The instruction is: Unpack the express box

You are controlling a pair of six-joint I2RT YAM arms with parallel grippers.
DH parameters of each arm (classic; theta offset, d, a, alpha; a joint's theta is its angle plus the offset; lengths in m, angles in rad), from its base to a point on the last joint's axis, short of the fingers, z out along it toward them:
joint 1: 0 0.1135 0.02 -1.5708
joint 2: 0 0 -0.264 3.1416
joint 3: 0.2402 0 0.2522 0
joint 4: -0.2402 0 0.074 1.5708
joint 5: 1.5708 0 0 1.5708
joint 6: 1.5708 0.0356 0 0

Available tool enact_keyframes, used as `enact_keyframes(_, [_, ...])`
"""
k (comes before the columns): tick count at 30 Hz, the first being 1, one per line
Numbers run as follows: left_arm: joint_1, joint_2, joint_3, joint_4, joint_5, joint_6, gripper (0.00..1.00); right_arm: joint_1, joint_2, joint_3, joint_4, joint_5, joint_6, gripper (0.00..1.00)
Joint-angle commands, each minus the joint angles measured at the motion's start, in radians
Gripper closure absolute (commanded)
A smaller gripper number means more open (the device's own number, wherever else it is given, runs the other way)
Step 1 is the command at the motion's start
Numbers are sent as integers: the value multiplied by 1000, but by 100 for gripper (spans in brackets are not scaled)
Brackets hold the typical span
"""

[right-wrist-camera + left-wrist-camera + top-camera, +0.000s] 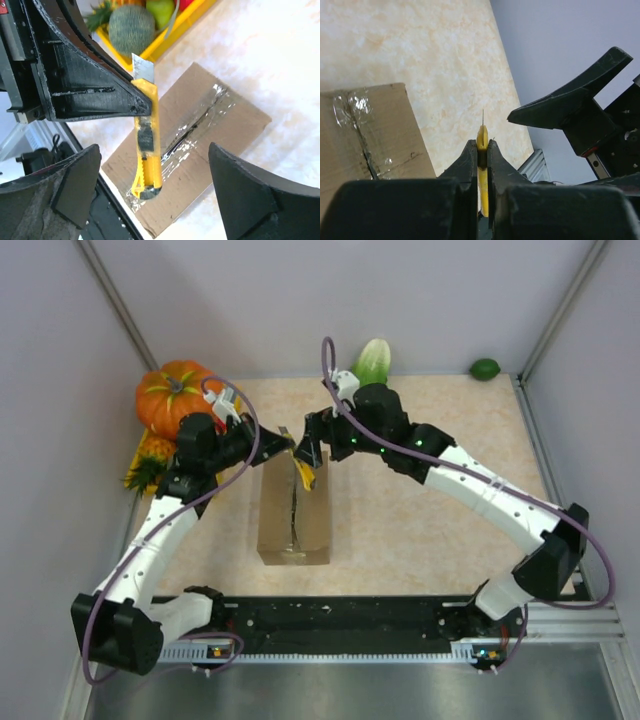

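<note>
express box (pixel 293 525) closed, taped; l gripper (pixel 482 146) clamps yellow knife (pixel 146 135).

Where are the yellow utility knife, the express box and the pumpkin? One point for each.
yellow utility knife (pixel 146 137): right wrist view, middle of its handle.
express box (pixel 312 525): top external view, cardboard right of the taped seam.
pumpkin (pixel 165 405): top external view, its orange skin.

The top view looks steeply down on the whole table (pixel 400 530) from behind. The left wrist view skims low; the right looks down closely; both share the express box (pixel 200 130) and yellow knife (pixel 145 150)
</note>
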Motion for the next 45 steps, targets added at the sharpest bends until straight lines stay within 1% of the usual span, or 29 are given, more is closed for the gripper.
enact_keyframes(1, [-1,-37,131,1,-32,45,100,-1,-138,-41,95,132,61,11])
enact_keyframes(3, [-1,-31,168,-13,-77,34,100,-16,-166,-79,126,114,114,11])
enact_keyframes(7, [-1,20,297,26,-88,-35,100,-48,-238,-205,311,48,231,11])
enact_keyframes(8, [-1,30,312,43,-82,-85,100,-68,-258,-230,401,13,260,11])
enact_keyframes(10, [-1,54,340,120,-57,-145,100,-83,-273,-294,492,-22,355,11])
enact_keyframes(11, [-3,58,343,157,-46,-212,100,-91,-286,-313,593,-47,386,12])
enact_keyframes(12, [-7,67,343,237,-37,-243,100,-93,-290,-343,635,-52,430,12])
enact_keyframes(15, [-30,83,335,330,-26,-314,100,-94,-290,-356,771,-91,480,14])
enact_keyframes(18, [-52,107,341,390,-3,-345,100,-91,-295,-344,834,-116,486,18])
enact_keyframes(20, [-59,118,337,428,20,-379,100,-91,-298,-336,842,-115,484,19])
enact_keyframes(22, [-64,126,325,471,27,-408,100,-91,-303,-325,850,-118,483,24])
enact_keyframes(23, [-65,127,320,482,30,-417,100,-91,-301,-324,855,-128,487,27])
enact_keyframes(24, [-67,126,317,491,31,-423,100,-91,-299,-313,850,-131,492,34])
enact_keyframes(26, [-67,127,317,497,35,-431,100,-91,-293,-290,821,-138,486,42])
enact_keyframes(27, [-67,129,320,496,40,-429,100,-90,-295,-288,809,-138,483,56])
enact_keyframes(29, [-67,129,329,488,46,-420,100,-91,-301,-285,787,-124,481,72])
enact_keyframes(30, [-67,127,329,484,50,-416,100,-91,-301,-279,775,-119,477,86])
enact_keyframes(32, [-67,126,329,481,63,-412,98,-91,-304,-273,737,-110,469,99])
enact_keyframes(33, [-65,126,328,479,85,-406,82,-91,-304,-264,724,-109,460,100])
enact_keyframes(34, [-65,124,331,476,98,-382,70,-93,-306,-261,714,-110,455,100])
enact_keyframes(35, [-64,118,331,473,113,-356,55,-94,-310,-256,701,-127,443,100])
enact_keyframes(36, [-58,113,344,432,150,-322,34,-97,-310,-247,675,-134,416,100])
enact_keyframes(37, [-55,109,357,384,161,-222,29,-99,-312,-232,640,-142,390,100])
enact_keyframes(38, [-50,97,375,331,170,-163,25,-99,-310,-198,600,-147,365,100])
enact_keyframes(39, [-41,92,415,262,173,-108,22,-100,-313,-189,548,-157,321,100])
enact_keyframes(40, [-36,89,433,167,197,-7,17,-103,-315,-181,531,-171,302,100])
enact_keyframes(42, [-12,89,478,102,243,55,15,-120,-315,-155,476,-231,259,100])
enact_keyframes(43, [0,89,484,94,317,86,14,-128,-312,-143,453,-263,247,100])
enact_keyframes(45, [29,89,489,99,400,106,14,-145,-304,-107,430,-366,212,100])
